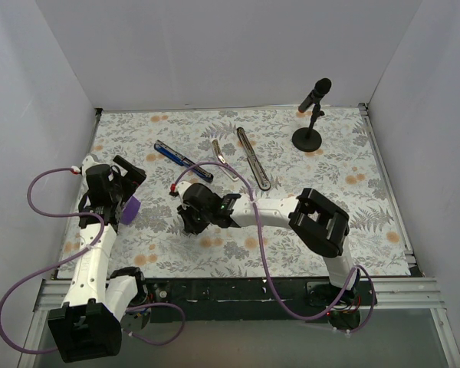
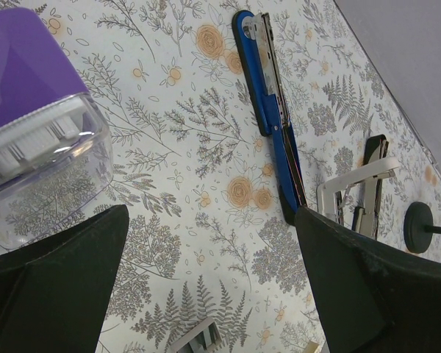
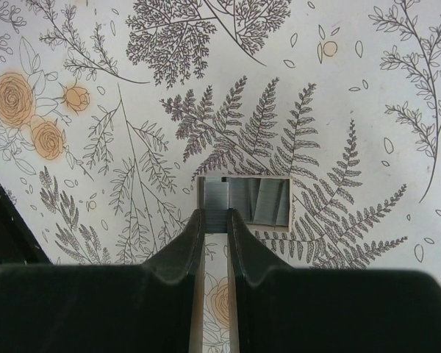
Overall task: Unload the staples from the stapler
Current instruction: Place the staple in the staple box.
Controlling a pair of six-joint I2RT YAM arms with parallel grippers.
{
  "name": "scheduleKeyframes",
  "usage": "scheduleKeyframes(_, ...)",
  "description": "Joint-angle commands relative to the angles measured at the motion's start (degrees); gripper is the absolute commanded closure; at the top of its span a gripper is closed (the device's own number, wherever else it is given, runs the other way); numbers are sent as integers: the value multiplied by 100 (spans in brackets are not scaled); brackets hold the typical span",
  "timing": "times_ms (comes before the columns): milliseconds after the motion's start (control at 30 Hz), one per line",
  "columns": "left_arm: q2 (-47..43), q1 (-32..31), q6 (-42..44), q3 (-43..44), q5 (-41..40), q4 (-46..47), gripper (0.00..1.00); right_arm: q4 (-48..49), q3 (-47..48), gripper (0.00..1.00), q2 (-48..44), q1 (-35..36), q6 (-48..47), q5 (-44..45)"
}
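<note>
The stapler lies opened out at the back of the floral mat, its blue-and-black arm [image 1: 182, 161] [image 2: 268, 95] to the left and its silver staple channel [image 1: 253, 157] to the right. My right gripper [image 1: 190, 218] [image 3: 214, 220] is shut on a short grey strip of staples [image 3: 228, 200]. The strip's far end lies over the left part of a small white box [image 3: 283, 200] that holds more staple strips. My left gripper [image 1: 126, 192] [image 2: 206, 287] hangs wide open over bare mat, with nothing between its fingers. The box corner [image 2: 195, 334] shows just below it.
A purple block with a clear bristled lower part [image 1: 130, 209] [image 2: 29, 73] sits beside my left gripper. A black microphone on a round stand [image 1: 310, 115] is at the back right. White walls enclose the mat on three sides.
</note>
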Motion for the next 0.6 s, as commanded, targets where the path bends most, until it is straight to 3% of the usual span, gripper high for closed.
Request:
scheduleKeyframes(0, -126, 21, 109, -20, -107, 78, 2, -8, 247, 83, 48, 54, -68, 104)
scheduleKeyframes(567, -99, 29, 92, -20, -54, 86, 2, -148, 396, 81, 198, 98, -218, 104)
